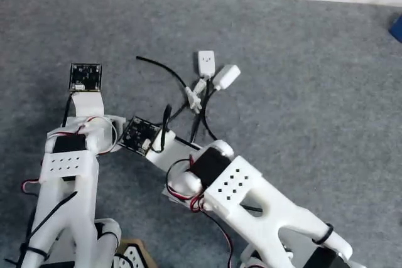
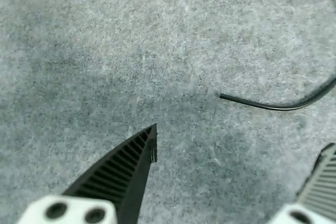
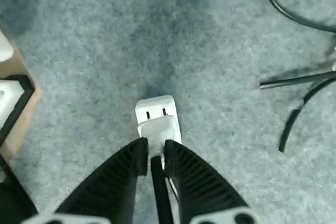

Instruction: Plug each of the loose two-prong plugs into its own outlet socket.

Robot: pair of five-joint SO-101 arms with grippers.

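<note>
Grey fabric tabletop (image 2: pixel 105 51). Your right jaws are clamped on the rear of a white plug (image 3: pixel 157 129), which lies against a two-slot socket (image 3: pixel 154 107) just beyond their tips. Your left jaws stand apart above the tabletop, near the end of a black cord (image 2: pixel 278 107).

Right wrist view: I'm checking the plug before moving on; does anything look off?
The white plug, gripped by the right gripper, lies against the socket block, yet two slots show bare, so it may not be seated.
</note>
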